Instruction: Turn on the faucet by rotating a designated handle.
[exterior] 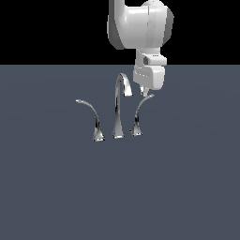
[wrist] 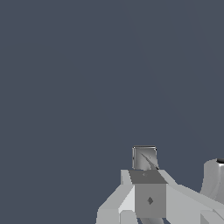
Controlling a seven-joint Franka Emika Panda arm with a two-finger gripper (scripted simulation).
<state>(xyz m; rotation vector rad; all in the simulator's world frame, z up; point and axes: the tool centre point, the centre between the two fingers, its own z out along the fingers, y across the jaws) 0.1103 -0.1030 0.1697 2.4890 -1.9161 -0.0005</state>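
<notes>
The chrome faucet stands mid-floor in the exterior view. Its tall hooked spout [exterior: 117,110] is in the middle. The longer, wide-sweeping lever [exterior: 91,117] is on the exterior view's left. The designated handle [exterior: 138,114], the shorter, steeper lever, is on the right. My gripper [exterior: 145,92] hangs at the upper tip of this handle, touching or nearly touching it, with its fingers together. In the wrist view the gripper [wrist: 144,157] shows as one closed block with a square chrome piece just beyond its fingertips. It holds nothing.
The faucet stands on a flat grey-blue floor [exterior: 56,187]. A chrome piece of the faucet [wrist: 213,181] shows in the wrist view; I cannot tell which piece. The arm's white body [exterior: 140,23] rises above the spout.
</notes>
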